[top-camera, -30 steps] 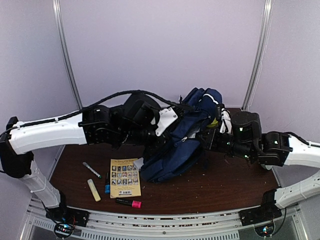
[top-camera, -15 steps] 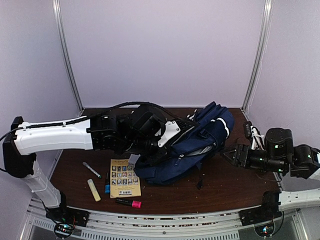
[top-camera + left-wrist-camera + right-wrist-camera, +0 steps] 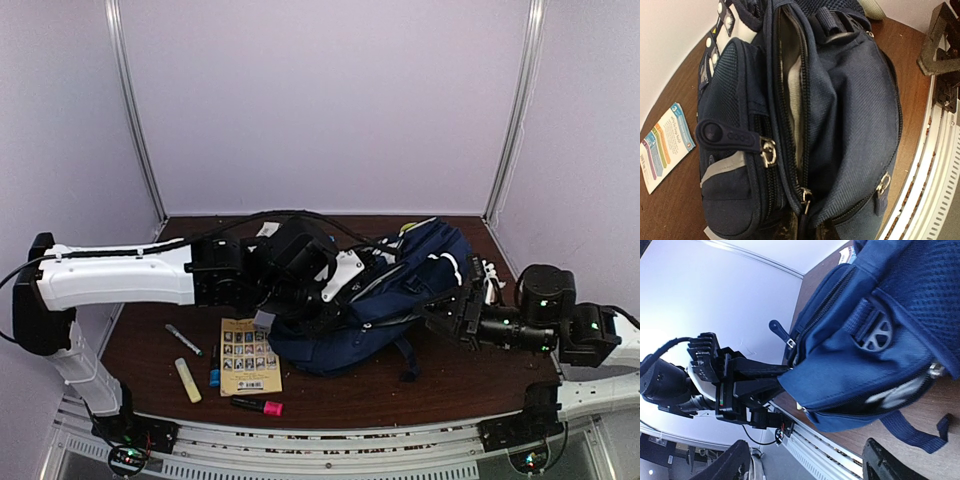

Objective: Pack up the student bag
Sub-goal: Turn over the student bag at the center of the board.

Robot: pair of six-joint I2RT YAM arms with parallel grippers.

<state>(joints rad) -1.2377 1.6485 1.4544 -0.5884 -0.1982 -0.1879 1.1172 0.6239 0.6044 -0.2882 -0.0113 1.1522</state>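
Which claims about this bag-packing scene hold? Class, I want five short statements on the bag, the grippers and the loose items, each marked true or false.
1. The student bag has its main zip open, showing light lining. True.
2. The right gripper is clamped on a strap. False: its jaws stand apart, holding nothing, beside the bag.
3. The booklet lies on the table, outside the bag. True.
4. The pink highlighter is inside the bag. False: it lies on the table near the front edge.
5. The left gripper pinches the bag's edge. True.
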